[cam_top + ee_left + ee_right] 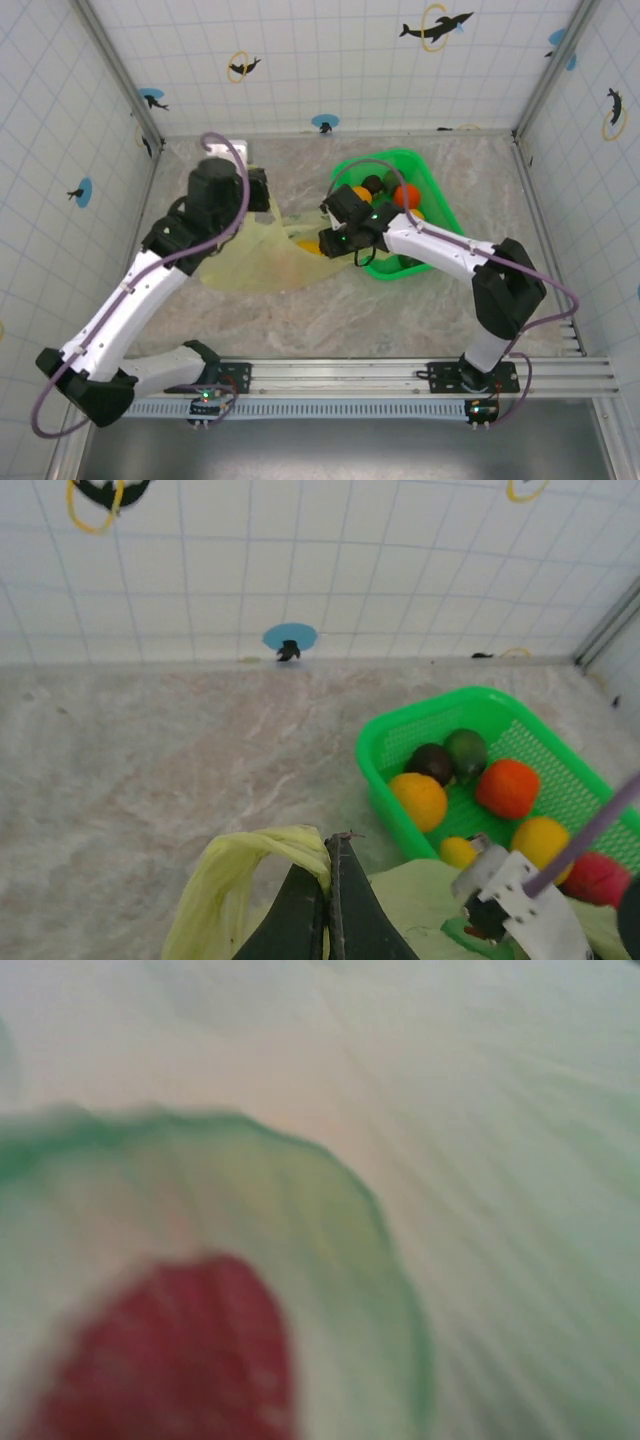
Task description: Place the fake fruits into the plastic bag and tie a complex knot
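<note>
Seven fake fruits (507, 787) were counted in the left wrist view, gathered in a bright green basket (420, 712) at the right of the frame: orange, red, yellow, dark and green ones. In the top view the plastic bag (250, 262) was spread on the marbled table (330, 320) at the centre of the frame, just left of the basket. One pale yellow handle strip (235, 865) was pinched in the clenched left gripper (328, 852), seen at the bottom edge of the left wrist view. The right gripper (330, 244) was placed between bag and basket in the top view; whether its jaws were released or clenched could not be told. The right wrist view was blurred, with a red shape (170, 1350) at lower left.
</note>
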{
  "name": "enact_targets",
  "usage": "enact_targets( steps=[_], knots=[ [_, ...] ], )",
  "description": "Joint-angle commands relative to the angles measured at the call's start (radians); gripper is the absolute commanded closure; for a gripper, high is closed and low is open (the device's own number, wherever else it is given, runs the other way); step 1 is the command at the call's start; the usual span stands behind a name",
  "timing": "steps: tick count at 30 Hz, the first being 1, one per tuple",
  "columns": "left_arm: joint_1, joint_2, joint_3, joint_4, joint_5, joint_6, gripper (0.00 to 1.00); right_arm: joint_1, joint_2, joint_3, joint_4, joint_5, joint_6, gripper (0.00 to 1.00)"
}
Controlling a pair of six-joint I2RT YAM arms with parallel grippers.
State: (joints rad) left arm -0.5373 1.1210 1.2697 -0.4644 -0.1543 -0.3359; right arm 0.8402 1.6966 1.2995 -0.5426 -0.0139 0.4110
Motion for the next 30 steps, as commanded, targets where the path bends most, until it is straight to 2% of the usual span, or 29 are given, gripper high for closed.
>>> enact_targets(
  steps=[1, 2, 5, 9, 12, 15, 17, 20, 24, 30],
  knots=[
    [0.212, 0.027, 0.028, 0.126, 0.369, -0.143, 1.0, -0.03, -0.078, -0.023, 0.019, 0.019, 0.084, 0.46],
    [0.251, 0.057, 0.051, 0.141, 0.404, -0.153, 1.0, -0.028, -0.084, -0.017, 0.001, 0.025, 0.081, 0.47],
    [0.29, 0.158, 0.169, 0.144, 0.44, -0.153, 1.0, -0.018, -0.083, 0.009, -0.059, 0.01, 0.063, 0.47],
    [0.29, 0.299, 0.375, 0.117, 0.474, -0.146, 1.0, 0.012, -0.07, 0.023, -0.106, -0.115, 0.045, 0.48],
    [0.291, 0.377, 0.483, 0.105, 0.547, -0.163, 1.0, 0.037, -0.061, 0.04, -0.113, -0.182, 0.039, 0.48],
    [0.29, 0.363, 0.399, 0.176, 0.655, -0.199, 1.0, 0.012, -0.075, 0.027, -0.062, -0.178, 0.057, 0.45],
    [0.289, 0.322, 0.273, 0.26, 0.774, -0.236, 1.0, -0.029, -0.096, 0.009, 0.015, -0.184, 0.08, 0.41],
    [0.284, 0.244, 0.101, 0.369, 0.896, -0.285, 1.0, -0.09, -0.124, -0.023, 0.141, -0.167, 0.105, 0.38],
    [0.267, 0.167, -0.007, 0.372, 0.961, -0.288, 1.0, -0.143, -0.111, -0.008, 0.252, -0.137, 0.142, 0.34],
    [0.252, 0.111, -0.059, 0.353, 0.998, -0.284, 1.0, -0.17, 0.017, 0.123, 0.298, -0.058, 0.2, 0.32]
  ],
)
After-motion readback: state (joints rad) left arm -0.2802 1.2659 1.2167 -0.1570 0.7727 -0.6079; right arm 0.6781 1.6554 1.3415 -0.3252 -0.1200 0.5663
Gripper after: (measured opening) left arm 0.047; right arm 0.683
